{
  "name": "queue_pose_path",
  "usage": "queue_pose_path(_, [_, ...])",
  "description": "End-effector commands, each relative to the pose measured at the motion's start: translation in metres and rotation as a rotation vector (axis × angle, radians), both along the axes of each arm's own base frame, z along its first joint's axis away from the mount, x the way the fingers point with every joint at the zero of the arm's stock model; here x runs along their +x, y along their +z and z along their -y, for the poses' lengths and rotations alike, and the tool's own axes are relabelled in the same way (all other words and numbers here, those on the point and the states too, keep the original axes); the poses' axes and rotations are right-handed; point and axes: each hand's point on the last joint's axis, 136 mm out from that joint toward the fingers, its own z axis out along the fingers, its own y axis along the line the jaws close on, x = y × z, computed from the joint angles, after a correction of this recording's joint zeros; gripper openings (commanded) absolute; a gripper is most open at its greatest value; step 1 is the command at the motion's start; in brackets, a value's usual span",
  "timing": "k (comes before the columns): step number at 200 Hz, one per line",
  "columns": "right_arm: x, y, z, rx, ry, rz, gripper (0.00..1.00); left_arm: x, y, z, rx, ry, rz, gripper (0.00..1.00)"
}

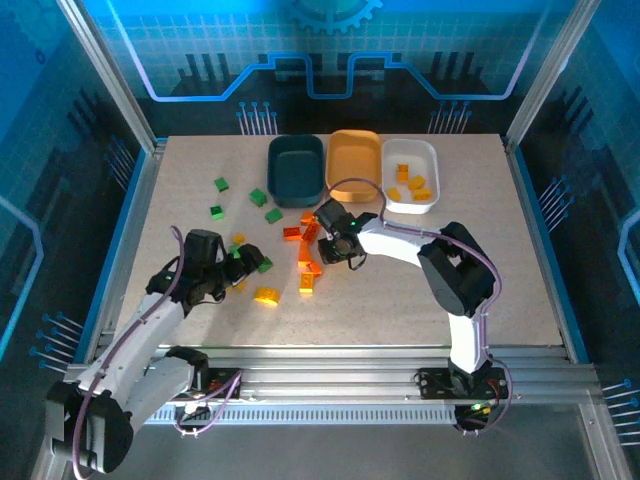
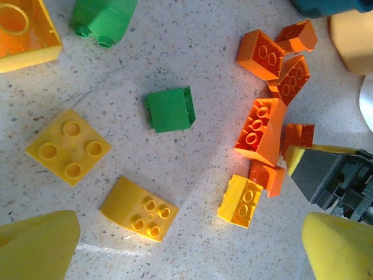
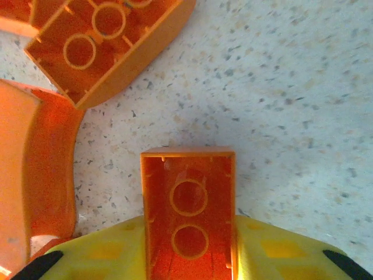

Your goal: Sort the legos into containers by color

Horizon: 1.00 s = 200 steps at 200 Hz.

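Observation:
My right gripper [image 3: 187, 239] is shut on a red-orange lego [image 3: 187, 186], its hollow underside facing the camera between the yellow fingers [image 3: 99, 251]. From above, this gripper [image 1: 316, 238] sits low over the red-orange cluster [image 1: 308, 262] in mid-table. My left gripper [image 2: 192, 251] hangs open above the table, with a curved yellow lego [image 2: 138, 208] and a small yellow lego [image 2: 243, 200] below its gap. A green lego [image 2: 170, 109] lies beyond them. The dark teal [image 1: 296, 168], orange [image 1: 354, 158] and white [image 1: 412, 188] containers stand in a row at the back; the white one holds several yellow-orange legos.
Green legos [image 1: 221, 184] lie scattered left of the teal bin. A flat yellow lego [image 2: 67, 146] and a hollow-side-up yellow one [image 2: 23, 32] lie near the left gripper [image 1: 243, 262]. The right gripper's body [image 2: 332, 175] reaches in beside the red-orange pile [image 2: 262, 131].

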Motion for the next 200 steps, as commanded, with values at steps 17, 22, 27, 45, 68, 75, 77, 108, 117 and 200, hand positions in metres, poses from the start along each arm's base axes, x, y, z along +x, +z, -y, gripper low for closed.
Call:
queue_pose_path(17, [0.041,0.072,0.029,0.025,-0.073,0.162,0.38,0.009,-0.003,0.025,-0.108,-0.078,0.016,0.99])
queue_pose_path(22, [0.05,0.078,0.034,0.025,-0.089,0.173,0.38,0.011,-0.004,0.029,-0.113,-0.091,0.014,0.99])
queue_pose_path(27, [0.059,0.084,0.041,0.026,-0.107,0.185,0.38,0.012,-0.004,0.033,-0.111,-0.106,0.012,0.99])
queue_pose_path(45, [0.096,0.097,0.063,0.033,-0.164,0.206,0.38,0.015,-0.007,0.05,-0.098,-0.169,0.004,0.99])
queue_pose_path(68, [0.141,0.092,0.081,0.041,-0.21,0.185,0.38,0.018,-0.014,0.071,-0.084,-0.239,-0.019,0.99])
queue_pose_path(75, [0.154,0.088,0.086,0.034,-0.22,0.178,0.38,0.019,-0.016,0.076,-0.081,-0.256,-0.025,0.99])
queue_pose_path(77, [0.157,0.087,0.087,0.032,-0.223,0.176,0.38,0.019,-0.017,0.078,-0.08,-0.261,-0.027,0.99])
queue_pose_path(108, [0.197,0.074,0.098,0.019,-0.238,0.152,0.38,0.024,-0.021,0.09,-0.065,-0.304,-0.041,0.99])
queue_pose_path(117, [0.206,0.074,0.099,0.021,-0.238,0.151,0.39,0.026,-0.021,0.092,-0.059,-0.312,-0.042,0.99])
queue_pose_path(200, [0.207,0.106,0.086,0.03,-0.185,0.201,0.58,0.043,-0.001,0.099,-0.037,-0.341,-0.022,0.99])
